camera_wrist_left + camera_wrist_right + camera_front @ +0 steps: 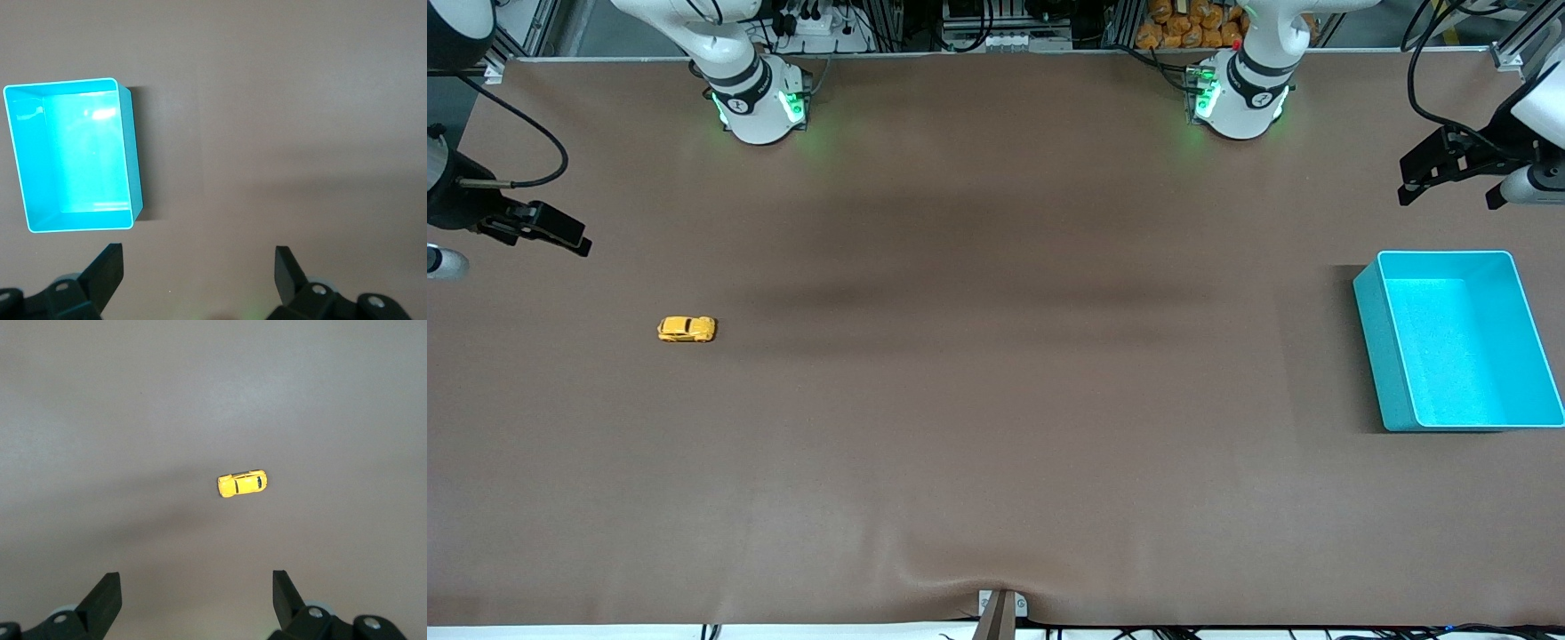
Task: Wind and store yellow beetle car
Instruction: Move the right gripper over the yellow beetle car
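Right gripper (560,233) is hanging up in the air at the right arm's end of the table, jaws spread wide with nothing between them. Looking at the front view like a clock face, it sits around 9 o'clock, and the yellow beetle car (687,329) is parked on the bare table just inside it, also about 9 o'clock from the middle. From the right wrist view the car (241,483) shows up side-on between and ahead of the two fingertips (107,597), well apart from them, so the arm is high above it.

Left gripper (1436,169) is waiting over at about 2 o'clock, also wide open and empty, hovering near the teal bin (1369,302), which sits at roughly 3 o'clock. The left wrist view looks straight down into the bin (133,160) and it looks empty.

Handling-wise, my guess: this car is tiny, so it'll be really light, and it looks like hard glossy plastic or metal, so stiff but kinda slick. It's on wheels too, so any sideways nudge will probably roll it away. I'd come straight down and pinch across the two long sides at the doors, jaws square to the body, not nose to tail. For winding, it likely needs a firm hold while dragging the wheels backward on the table.
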